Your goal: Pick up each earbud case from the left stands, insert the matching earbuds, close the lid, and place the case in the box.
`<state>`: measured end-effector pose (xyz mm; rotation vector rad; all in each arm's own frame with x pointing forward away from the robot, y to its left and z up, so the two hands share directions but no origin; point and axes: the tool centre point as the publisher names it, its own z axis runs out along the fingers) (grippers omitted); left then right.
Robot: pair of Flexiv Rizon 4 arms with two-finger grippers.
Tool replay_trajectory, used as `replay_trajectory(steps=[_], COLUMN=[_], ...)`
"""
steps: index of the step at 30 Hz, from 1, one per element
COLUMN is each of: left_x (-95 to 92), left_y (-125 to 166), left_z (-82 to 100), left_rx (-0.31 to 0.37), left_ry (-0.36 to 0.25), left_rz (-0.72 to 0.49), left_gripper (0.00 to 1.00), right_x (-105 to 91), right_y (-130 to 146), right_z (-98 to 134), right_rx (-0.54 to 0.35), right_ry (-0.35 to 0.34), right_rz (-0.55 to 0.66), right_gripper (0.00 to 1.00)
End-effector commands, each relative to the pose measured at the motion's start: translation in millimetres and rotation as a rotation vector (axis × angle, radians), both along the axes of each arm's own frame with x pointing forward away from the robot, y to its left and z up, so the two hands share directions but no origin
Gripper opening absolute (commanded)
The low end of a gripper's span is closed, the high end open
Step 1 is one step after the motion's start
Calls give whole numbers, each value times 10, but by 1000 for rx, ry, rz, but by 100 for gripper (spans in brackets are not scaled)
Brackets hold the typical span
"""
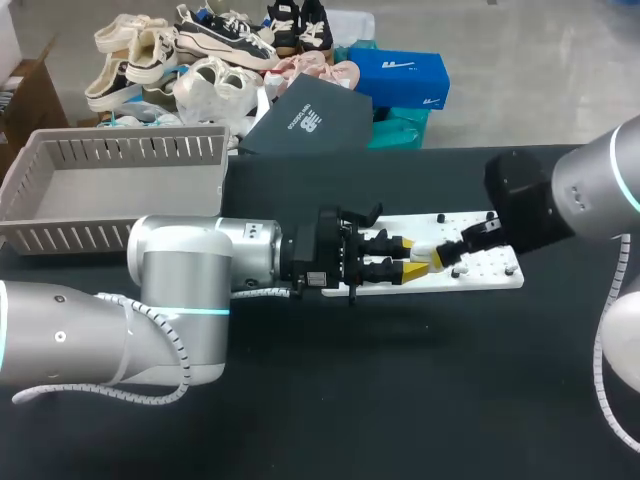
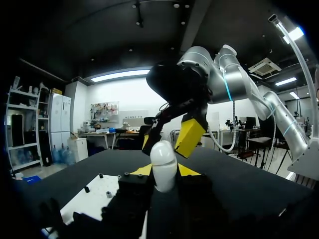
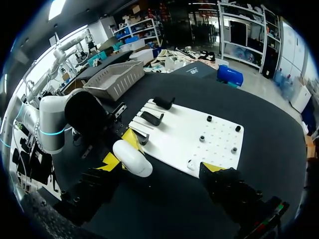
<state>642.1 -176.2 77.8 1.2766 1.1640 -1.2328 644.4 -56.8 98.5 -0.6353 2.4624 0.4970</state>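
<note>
A white oval earbud case (image 1: 424, 253) is held above the white stand board (image 1: 490, 272), and my left gripper (image 1: 408, 258) is shut on it with its yellow tips on two sides. In the left wrist view the case (image 2: 163, 168) stands upright between those tips. My right gripper (image 1: 452, 254) comes in from the right and stands wide open around the case's far end. From the right wrist, the case (image 3: 132, 158) lies close to one of the right gripper's (image 3: 162, 165) fingers, and the other finger is well clear of it.
Black stands (image 3: 151, 118) line one side of the white board (image 3: 219, 149), and several small pegs (image 3: 209, 118) dot the other. A grey slatted basket (image 1: 60, 230) sits at the table's far left. Black tabletop surrounds the board.
</note>
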Motion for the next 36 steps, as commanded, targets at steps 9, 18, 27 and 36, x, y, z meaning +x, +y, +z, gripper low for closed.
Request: replay_trajectory(steps=[9, 18, 27, 36], left_x=[7, 7, 7, 7], left_y=[-4, -4, -4, -4], left_z=[-9, -9, -9, -9], left_rx=[-2, -2, -2, -2], left_ry=[0, 0, 0, 0], left_rz=[-7, -7, -7, -7], left_gripper=[0, 0, 0, 0], right_x=[38, 78, 110, 180], right_y=[34, 51, -53, -521], right_z=[85, 180, 281, 280], right_rx=[-79, -85, -103, -238], right_ry=[-47, -72, -119, -189], right_rz=[-59, -53, -78, -194], right_gripper=[100, 100, 100, 100])
